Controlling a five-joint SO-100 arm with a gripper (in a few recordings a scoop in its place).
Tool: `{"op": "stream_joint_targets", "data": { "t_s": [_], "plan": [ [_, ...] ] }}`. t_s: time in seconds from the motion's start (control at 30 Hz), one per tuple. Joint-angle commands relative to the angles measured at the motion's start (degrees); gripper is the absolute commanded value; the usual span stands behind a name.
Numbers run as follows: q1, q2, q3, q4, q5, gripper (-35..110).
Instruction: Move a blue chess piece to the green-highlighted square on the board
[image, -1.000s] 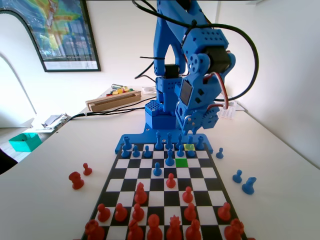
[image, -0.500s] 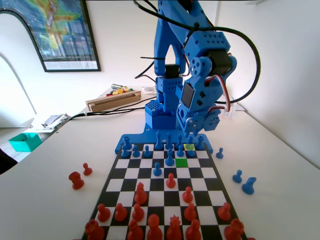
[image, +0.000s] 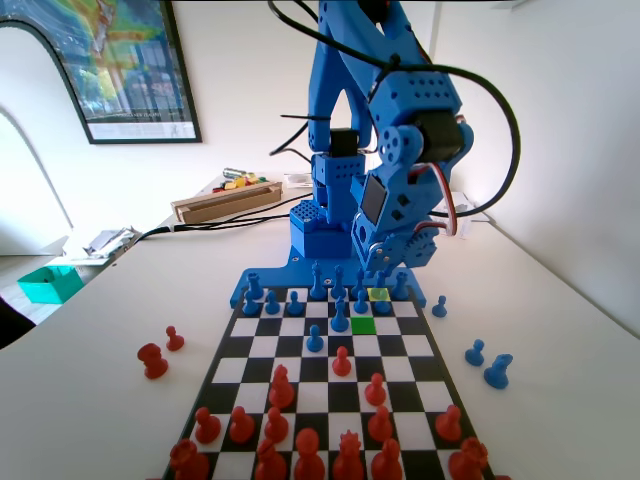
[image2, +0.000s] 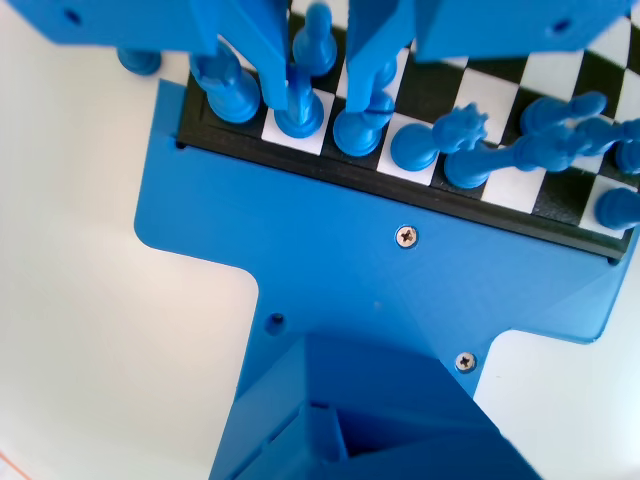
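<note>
- Far left in the fixed view, a teal box (image: 48, 283) sat beyond the white table's edge, with a framed poster (image: 120, 65) on the wall above it.
- Two red pieces (image: 152, 360) stood on the table left of the board (image: 262, 345). They were off the squares.
- A wooden tray (image: 228, 200) lay further back, near the arm's base.
- Red pieces (image: 281, 388) filled the near rows of the board. One red pawn (image: 341, 360) stood further forward, mid-board.
- A lone blue pawn (image: 315, 338) stood just left of and beyond that red pawn.
- The green-highlighted square (image: 363, 325) was bare, in the third row from the arm.
- The paler yellow-green square (image: 379, 294) was two rows further, one column right.
- The blue chess piece (image: 381, 303) stood on that paler square, a knight's move from the green one.
- The gripper (image: 385, 265) hung over the far blue rows, roughly above that pawn.
- In the wrist view the gripper (image2: 330, 90) had its jaws apart, clamped on nothing.
- Its jaws came down among the blue pieces (image2: 415, 145) in the rows at the board's edge. I could not tell whether they touched any.
- Three blue pieces (image: 475, 351) stood on the table right of the board.
</note>
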Motion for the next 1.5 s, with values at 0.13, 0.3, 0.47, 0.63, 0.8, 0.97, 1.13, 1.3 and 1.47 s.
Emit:
{"op": "stream_joint_targets", "data": {
  "t_s": [0.13,0.3,0.47,0.63,0.8,0.97,1.13,1.3,1.47],
  "plan": [
    [-0.7,0.9,-2.3,0.1,-0.6,11],
    [-0.8,0.2,-2.4,-0.5,-0.6,11],
    [-1.3,0.1,-1.5,-2.4,0.1,11],
    [-2.6,0.1,-0.4,-3.4,1.1,11],
    [-3.3,0.1,0.9,-4.2,1.5,11],
    [-3.2,0.1,1.8,-4.6,1.2,11],
    [-2.7,0.1,2.7,-4.8,0.8,11],
    [-2.5,0.2,3.2,-5.1,0.4,10],
    [-2.5,0.2,3.0,-5.2,0.5,10]
  ]
}}
